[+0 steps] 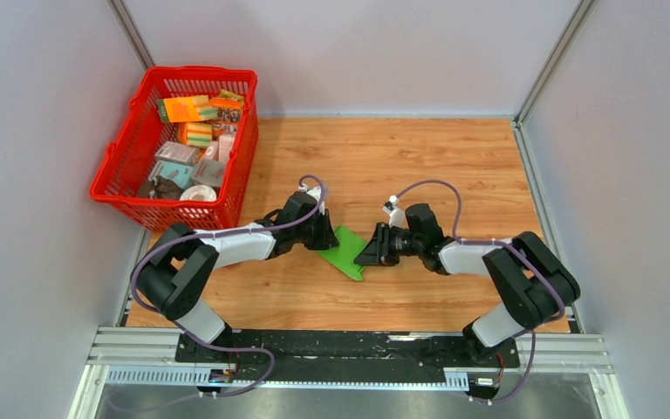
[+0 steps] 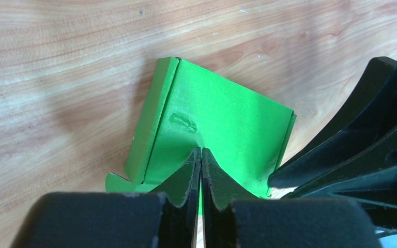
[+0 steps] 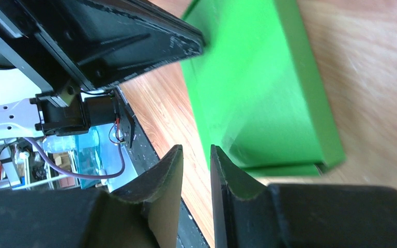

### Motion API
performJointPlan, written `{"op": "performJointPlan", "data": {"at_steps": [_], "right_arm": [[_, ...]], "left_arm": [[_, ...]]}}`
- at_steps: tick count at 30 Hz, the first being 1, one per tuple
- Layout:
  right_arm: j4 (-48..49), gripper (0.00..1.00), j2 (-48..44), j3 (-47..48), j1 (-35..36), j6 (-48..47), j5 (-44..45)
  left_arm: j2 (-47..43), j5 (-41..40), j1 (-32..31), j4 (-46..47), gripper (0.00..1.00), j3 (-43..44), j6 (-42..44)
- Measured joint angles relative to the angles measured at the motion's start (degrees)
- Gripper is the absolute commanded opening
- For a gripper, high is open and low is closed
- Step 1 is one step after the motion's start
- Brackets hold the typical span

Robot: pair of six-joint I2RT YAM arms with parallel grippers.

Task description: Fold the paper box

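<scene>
green creased paper box, left tool shut against it, right tool slightly spread

The table is seen from high above and behind. The paper box is seen very close from both wrists, from opposite sides.

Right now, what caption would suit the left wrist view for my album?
Closed left gripper, tips against a partly folded green box on a wooden table.
</scene>
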Motion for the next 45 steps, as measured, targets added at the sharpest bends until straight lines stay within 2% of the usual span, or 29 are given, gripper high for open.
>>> {"op": "performJointPlan", "data": {"at_steps": [3, 7, 12, 18, 26, 27, 30, 31, 35, 39, 45], "right_arm": [[-4.3, 0.39, -6.3, -3.2, -0.8, 0.0, 2.2], [-8.3, 0.62, -15.1, -5.4, -1.8, 1.0, 4.5], [-9.0, 0.64, -18.3, -6.1, -2.3, 1.7, 6.8], [-9.0, 0.57, -12.2, -5.6, -3.6, 2.5, 7.1], [-2.7, 0.43, -2.9, -5.7, -4.3, 4.4, 5.6], [-1.7, 0.39, -2.2, -5.7, -4.5, 4.6, 5.5], [1.2, 0.31, 0.2, -5.7, -5.0, 4.9, 5.0], [2.3, 0.31, 1.3, -5.7, -5.2, 5.2, 4.3], [6.9, 0.28, 3.8, -5.9, -6.0, 6.3, 2.1], [9.4, 0.25, 5.1, -6.3, -6.6, 6.8, 0.9], [13.7, 0.23, 6.0, -8.2, -8.3, 8.0, -0.9]], "left_arm": [[-0.2, 0.6, 0.0, -0.6, 0.10, 0.0, 0.1], [-0.4, 1.4, 0.0, -0.7, 0.10, -0.4, 0.1], [-0.7, 2.5, 0.0, -0.6, 0.11, -0.8, 0.1], [-1.5, 3.7, 0.0, -1.1, 0.12, -1.1, 0.0], [-2.4, 5.1, 0.0, -2.0, 0.15, -1.1, 0.0], [-2.8, 5.1, 0.0, -2.5, 0.16, -1.1, 0.0], [-4.9, 4.9, 0.0, -4.7, 0.25, -1.1, 0.5], [-6.1, 4.5, 0.0, -5.7, 0.32, -1.1, 0.7], [-12.8, 1.8, 0.4, -10.7, 0.46, -1.0, 2.8], [-15.3, 1.0, 2.4, -15.9, 0.49, 1.0, 5.1], [-12.7, 2.7, 6.9, -18.1, 0.49, 2.3, 5.9]]}}
